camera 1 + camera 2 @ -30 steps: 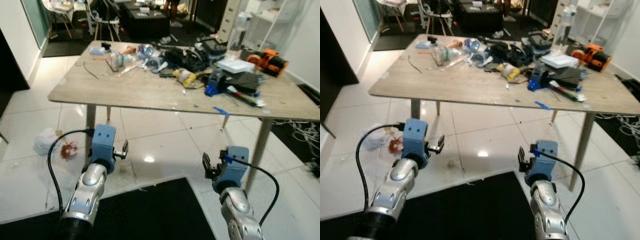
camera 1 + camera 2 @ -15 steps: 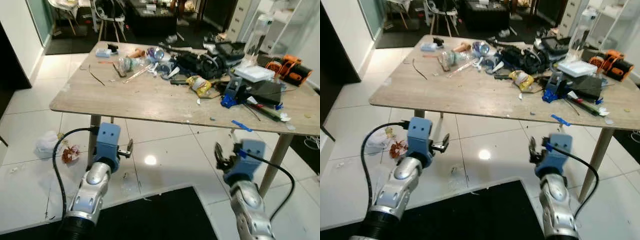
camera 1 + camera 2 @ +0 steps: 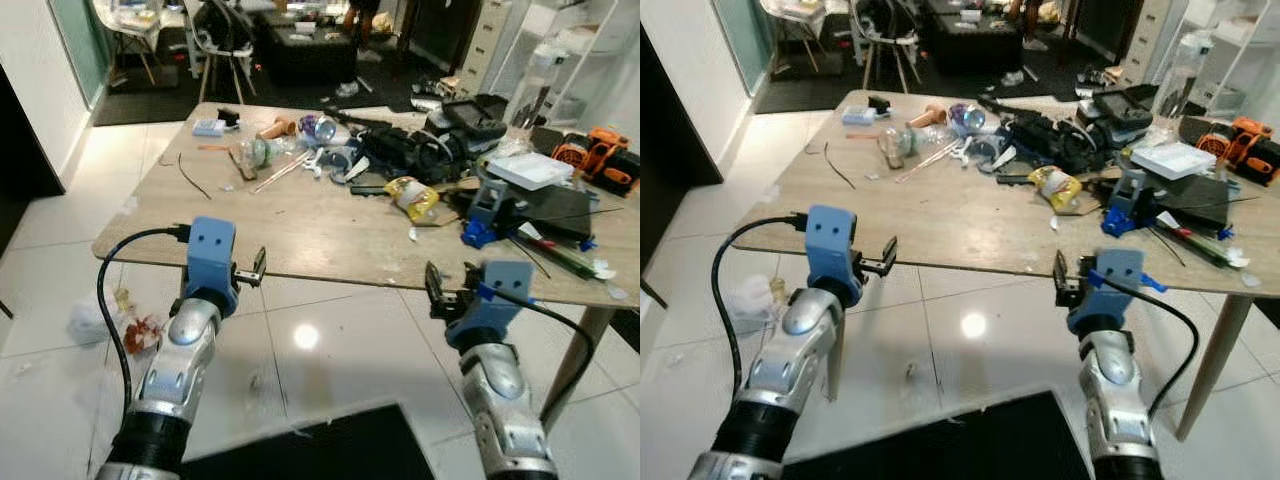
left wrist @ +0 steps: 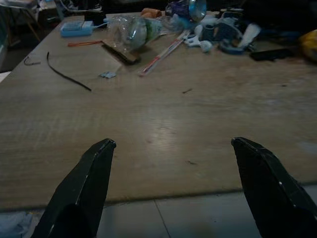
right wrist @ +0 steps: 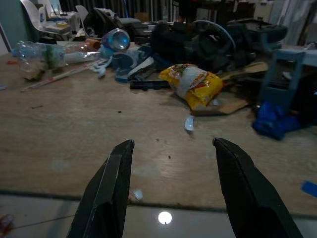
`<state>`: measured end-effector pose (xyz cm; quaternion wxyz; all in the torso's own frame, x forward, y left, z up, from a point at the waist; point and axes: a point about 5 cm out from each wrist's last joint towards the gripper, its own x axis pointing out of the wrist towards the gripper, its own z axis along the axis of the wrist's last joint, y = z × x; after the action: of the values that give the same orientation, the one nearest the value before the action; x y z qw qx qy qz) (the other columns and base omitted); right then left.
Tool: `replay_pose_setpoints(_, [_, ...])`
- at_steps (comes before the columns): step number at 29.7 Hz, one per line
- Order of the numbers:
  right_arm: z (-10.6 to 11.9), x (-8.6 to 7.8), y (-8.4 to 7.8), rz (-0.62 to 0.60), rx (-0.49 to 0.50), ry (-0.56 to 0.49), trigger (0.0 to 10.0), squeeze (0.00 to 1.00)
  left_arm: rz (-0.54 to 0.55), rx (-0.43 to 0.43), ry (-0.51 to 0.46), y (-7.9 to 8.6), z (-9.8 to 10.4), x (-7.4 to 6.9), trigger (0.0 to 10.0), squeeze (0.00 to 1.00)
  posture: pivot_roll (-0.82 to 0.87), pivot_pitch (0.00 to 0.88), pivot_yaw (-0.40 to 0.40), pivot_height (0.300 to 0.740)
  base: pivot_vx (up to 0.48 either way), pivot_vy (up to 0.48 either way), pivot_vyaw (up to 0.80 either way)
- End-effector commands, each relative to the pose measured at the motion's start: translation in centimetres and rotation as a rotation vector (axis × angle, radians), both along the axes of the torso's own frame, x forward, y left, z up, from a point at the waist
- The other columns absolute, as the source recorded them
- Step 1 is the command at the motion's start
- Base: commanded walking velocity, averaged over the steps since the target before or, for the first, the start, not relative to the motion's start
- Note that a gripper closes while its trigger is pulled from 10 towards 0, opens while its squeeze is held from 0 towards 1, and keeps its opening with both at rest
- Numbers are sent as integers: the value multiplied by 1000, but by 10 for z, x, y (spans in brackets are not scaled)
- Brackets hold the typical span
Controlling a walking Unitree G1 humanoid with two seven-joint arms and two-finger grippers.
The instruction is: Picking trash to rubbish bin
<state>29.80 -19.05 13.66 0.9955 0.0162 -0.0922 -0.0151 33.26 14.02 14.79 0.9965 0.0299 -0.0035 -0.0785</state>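
Note:
A wooden table [image 3: 300, 225] is littered with trash: a yellow snack bag [image 3: 411, 197] [image 5: 193, 84], a crushed clear plastic bottle [image 3: 262, 150] [image 4: 133, 30] and a shiny can [image 3: 308, 125] [image 5: 115, 38]. On the floor at the left lie a crumpled white wrapper [image 3: 88, 320] and a red scrap [image 3: 140, 335]. My left gripper [image 3: 258, 272] [image 4: 173, 143] stands open at the table's near edge, with nothing between its fingers. My right gripper [image 3: 432, 290] [image 5: 173, 143] is open too, just short of the near edge and facing the snack bag.
Black bags and cables [image 3: 400, 150], a blue tool [image 3: 487, 205] and an orange tool [image 3: 592, 155] crowd the table's right half. A table leg [image 3: 575, 360] stands at the right. A black mat [image 3: 330, 450] lies on the white tiles near me. Chairs stand behind the table.
The camera has come closer to the table. Both arms have moved forward to the table's near edge. Both grippers stay open.

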Motion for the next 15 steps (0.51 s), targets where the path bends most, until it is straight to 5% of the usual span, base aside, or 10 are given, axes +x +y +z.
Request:
replay_pose_setpoints(1, [-2,-1,-5,-20,-11,9,10000,0,-7,-3,21,-1,-4,-1,10000,0,-103,79,-5,740,356,0,0])
replay_pose_setpoints(15, [-12,-5,0,-6,-9,47,10000,0,3,-11,39,1,-9,-5,10000,0,-106,67,-10,740,354,0,0])
